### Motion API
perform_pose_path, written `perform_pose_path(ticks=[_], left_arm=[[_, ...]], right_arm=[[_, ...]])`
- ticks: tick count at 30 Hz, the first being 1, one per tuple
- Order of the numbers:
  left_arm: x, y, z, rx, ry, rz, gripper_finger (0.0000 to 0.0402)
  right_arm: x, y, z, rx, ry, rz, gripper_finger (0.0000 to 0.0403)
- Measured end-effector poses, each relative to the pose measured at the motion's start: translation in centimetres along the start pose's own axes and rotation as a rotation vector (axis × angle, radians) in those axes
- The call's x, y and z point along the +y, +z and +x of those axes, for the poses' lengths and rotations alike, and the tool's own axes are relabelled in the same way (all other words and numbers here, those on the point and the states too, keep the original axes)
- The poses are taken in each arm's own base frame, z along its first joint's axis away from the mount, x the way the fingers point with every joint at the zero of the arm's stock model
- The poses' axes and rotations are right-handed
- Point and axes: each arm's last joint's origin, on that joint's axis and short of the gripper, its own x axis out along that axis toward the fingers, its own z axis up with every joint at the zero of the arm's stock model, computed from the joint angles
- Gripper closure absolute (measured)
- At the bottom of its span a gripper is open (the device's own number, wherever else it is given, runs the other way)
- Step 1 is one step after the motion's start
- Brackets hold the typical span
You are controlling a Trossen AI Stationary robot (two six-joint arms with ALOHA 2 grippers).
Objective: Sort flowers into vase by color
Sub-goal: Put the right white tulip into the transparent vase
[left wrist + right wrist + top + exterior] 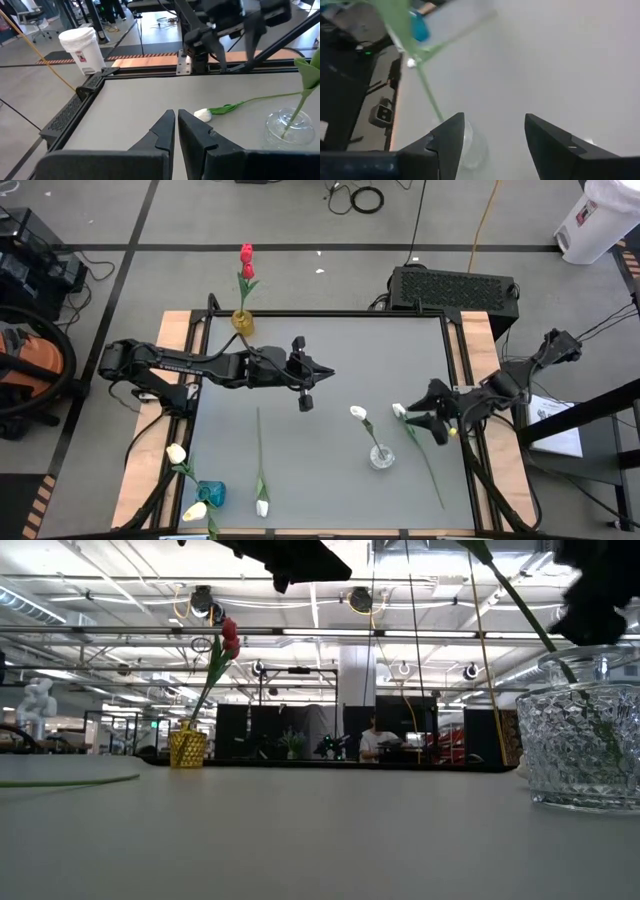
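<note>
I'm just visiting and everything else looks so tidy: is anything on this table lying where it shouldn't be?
Yes. Two white tulips lie flat on the grey table instead of standing in vases: one white tulip near the front edge, another white tulip beside the clear glass vase, under the open right gripper.
</note>
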Motion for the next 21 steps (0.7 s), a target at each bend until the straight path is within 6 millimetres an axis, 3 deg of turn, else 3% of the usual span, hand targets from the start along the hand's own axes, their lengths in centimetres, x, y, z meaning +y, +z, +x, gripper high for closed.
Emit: perform_pose_path(ticks=[9,21], left_arm=[[-0.5,0.1,-0.1,-0.003,-0.015,0.005,0.0372],[-1.0,0.1,-0.2,-0.002,-0.029,0.01,0.0372]], right_arm=[[-1.6,-1.6,0.0,0.171,-0.176,0.289,0.0202],[-1.2,-2.7,2.1,0.264,-0.307,0.322,0.0202]])
